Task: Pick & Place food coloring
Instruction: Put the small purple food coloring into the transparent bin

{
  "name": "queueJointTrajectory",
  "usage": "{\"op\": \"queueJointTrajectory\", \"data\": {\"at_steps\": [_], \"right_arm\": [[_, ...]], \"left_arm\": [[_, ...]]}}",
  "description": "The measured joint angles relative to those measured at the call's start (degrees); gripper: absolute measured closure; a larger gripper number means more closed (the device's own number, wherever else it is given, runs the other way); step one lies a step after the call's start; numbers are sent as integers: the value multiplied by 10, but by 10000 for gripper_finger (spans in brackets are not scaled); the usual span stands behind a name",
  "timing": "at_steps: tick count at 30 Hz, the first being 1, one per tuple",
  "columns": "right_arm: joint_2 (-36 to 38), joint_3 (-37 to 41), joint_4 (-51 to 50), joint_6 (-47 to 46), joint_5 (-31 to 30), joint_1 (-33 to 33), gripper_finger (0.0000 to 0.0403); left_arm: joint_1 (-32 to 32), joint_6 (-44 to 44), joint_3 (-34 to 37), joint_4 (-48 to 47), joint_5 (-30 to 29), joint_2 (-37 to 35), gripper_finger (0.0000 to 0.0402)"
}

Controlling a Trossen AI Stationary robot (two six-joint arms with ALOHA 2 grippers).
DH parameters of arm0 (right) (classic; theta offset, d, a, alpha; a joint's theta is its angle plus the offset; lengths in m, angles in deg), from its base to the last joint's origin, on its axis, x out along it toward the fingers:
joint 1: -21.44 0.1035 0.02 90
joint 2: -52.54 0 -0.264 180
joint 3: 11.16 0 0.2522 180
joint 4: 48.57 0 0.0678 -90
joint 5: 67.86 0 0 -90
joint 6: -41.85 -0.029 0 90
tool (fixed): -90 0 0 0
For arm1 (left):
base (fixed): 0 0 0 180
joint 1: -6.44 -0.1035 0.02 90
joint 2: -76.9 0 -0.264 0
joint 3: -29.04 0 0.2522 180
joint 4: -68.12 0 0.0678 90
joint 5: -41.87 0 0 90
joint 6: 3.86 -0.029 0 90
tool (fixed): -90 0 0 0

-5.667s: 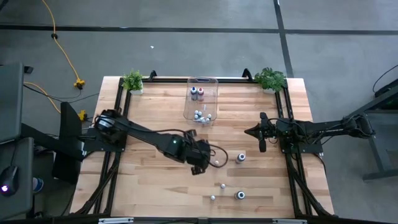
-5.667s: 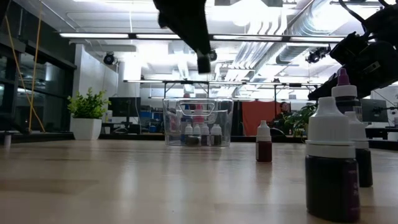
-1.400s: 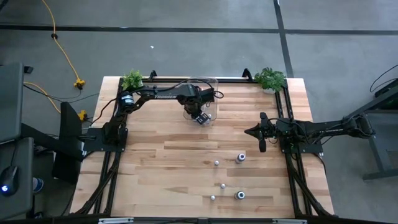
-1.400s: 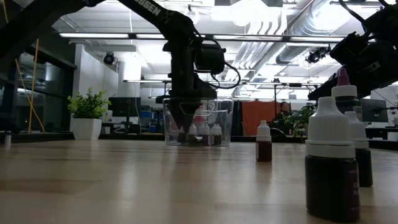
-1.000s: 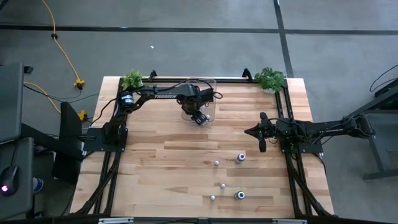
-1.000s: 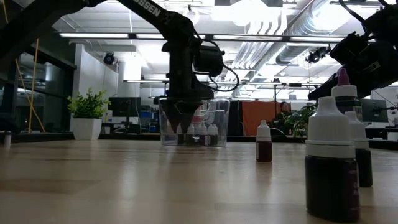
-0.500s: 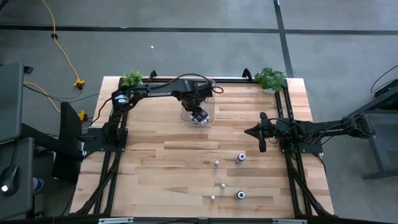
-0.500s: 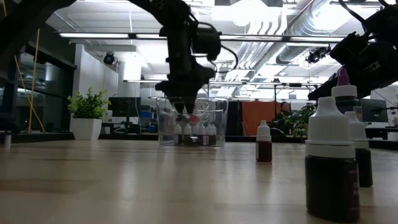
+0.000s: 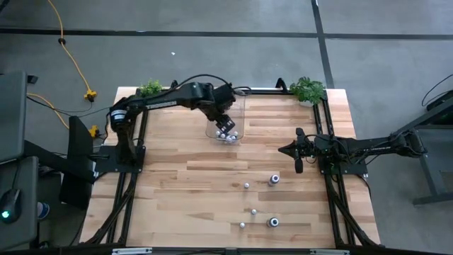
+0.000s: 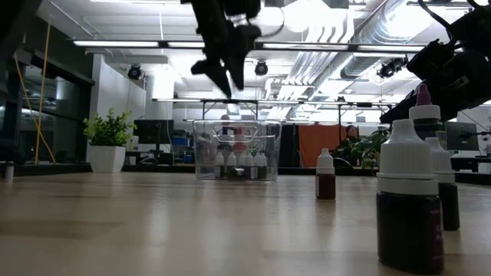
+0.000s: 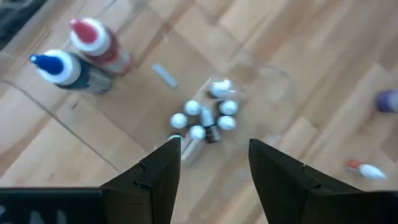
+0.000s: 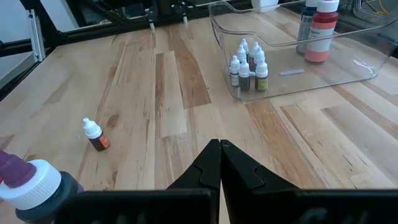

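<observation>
Two fingers of your left claw point(image 11: 211, 165) stand wide and empty, above the clear bin point(image 9: 238, 113) where small bottles point(image 11: 205, 118) sit together. More bottles point(image 9: 273, 180) stand on the table point(image 9: 177, 191). They look light and tippy; grab one around its body. Your right claw point(image 12: 220, 147) waits, pinched together.

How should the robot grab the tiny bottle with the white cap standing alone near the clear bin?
Probably around its dark body, just under the white cap. The tiny bottle stands upright on the bare table, apart from the bin, so a pincer can come straight down, one finger on each side. The cap tapers to a tip and might slip out.
</observation>
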Motion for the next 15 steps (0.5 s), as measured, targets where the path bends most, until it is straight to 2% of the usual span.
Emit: {"op": "queueJointTrajectory", "data": {"at_steps": [5,15], "right_arm": [[0,0,0,0,0,0,402],[0,0,0,0,0,0,402]], "left_arm": [[59,0,0,-1,-14,-26,218],[266,38,0,-45,-108,-37,218]]}}
